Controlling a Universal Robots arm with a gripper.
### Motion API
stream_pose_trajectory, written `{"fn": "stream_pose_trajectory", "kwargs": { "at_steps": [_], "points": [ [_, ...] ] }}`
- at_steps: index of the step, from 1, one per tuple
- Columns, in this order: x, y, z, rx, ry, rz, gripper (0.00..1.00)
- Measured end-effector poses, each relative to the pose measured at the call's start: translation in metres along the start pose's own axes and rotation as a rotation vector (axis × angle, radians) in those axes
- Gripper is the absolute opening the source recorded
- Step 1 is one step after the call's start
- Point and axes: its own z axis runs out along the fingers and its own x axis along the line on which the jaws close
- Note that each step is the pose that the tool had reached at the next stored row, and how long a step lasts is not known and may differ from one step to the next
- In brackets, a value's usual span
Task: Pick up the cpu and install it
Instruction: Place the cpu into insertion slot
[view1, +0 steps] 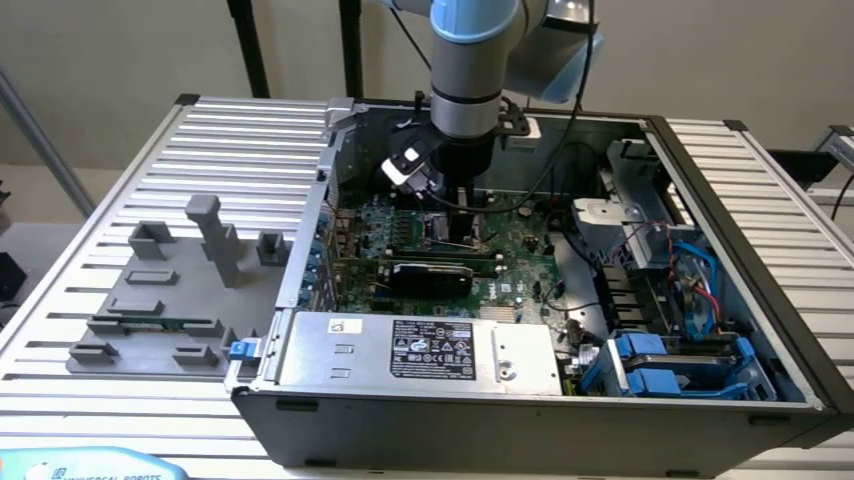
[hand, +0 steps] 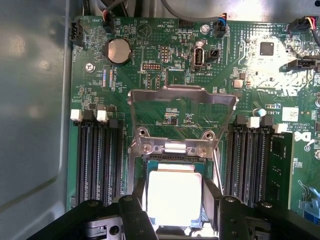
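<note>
Gripper (hand: 175, 192) clamps cpu (hand: 174, 200) by opposite edges over open socket (hand: 172, 160), load plate (hand: 182, 94) raised clear.

One silver-topped square cpu (hand: 174, 196), one round silver coin battery (hand: 119, 51), one green motherboard (hand: 150, 87). Two blue plastic drive caddies (view1: 643, 346), one silver boxy power supply (view1: 414, 350), one open black computer case (view1: 534, 425).

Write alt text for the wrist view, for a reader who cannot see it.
The hand grips the cpu, a silver-topped square chip, by two opposite sides at the open socket of a green motherboard. The socket's metal cover plate is flipped up, and black memory slots run along both sides.
</note>
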Motion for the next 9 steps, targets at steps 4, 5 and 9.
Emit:
{"fn": "stream_pose_trajectory", "kwargs": {
  "at_steps": [4,5,9],
  "points": [
    [0.0009,0.0003,0.0014,0.0000,-0.0004,0.000,0.54],
    [0.0009,0.0003,0.0016,0.0000,-0.0006,0.000,0.54],
    [0.0012,0.0002,0.0021,0.0000,-0.0026,0.000,0.54]
  ]
}}
